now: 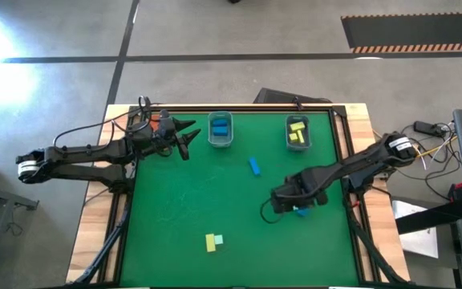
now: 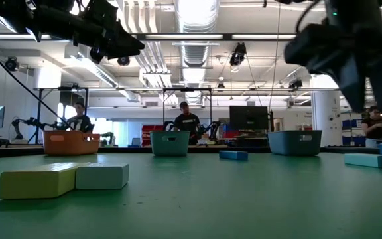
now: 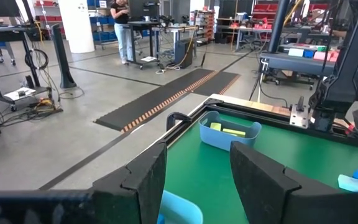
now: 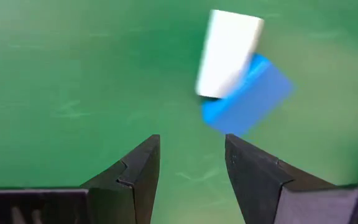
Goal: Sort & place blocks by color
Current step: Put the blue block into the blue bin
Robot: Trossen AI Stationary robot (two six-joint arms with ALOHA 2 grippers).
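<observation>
**Right claw hovering over a blue and a mint block, nothing grabbed yet**

The right gripper [image 4: 188, 171] hangs low at centre-right of the overhead frame with fingers parted and empty. Just past them lie a small blue rectangular block [image 4: 248, 96] and a pale mint block [image 4: 229, 53], touching. They look like light, rigid little bricks, probably slick-sided, so I'd pinch the blue one across its short flat faces.

The left gripper [image 1: 184, 138] waits open at upper left, holding nothing.

Bins along the top edge: the clear small bin [image 1: 220, 130] holds blue blocks, the grey small bin [image 1: 297, 133] holds yellow. The orange bin [image 2: 71, 142] shows clearly only in the low view, contents hidden. Another loose blue block [image 1: 254, 166] sits mid-table, and a yellow-and-mint pair [image 1: 213, 241] at lower centre.
</observation>
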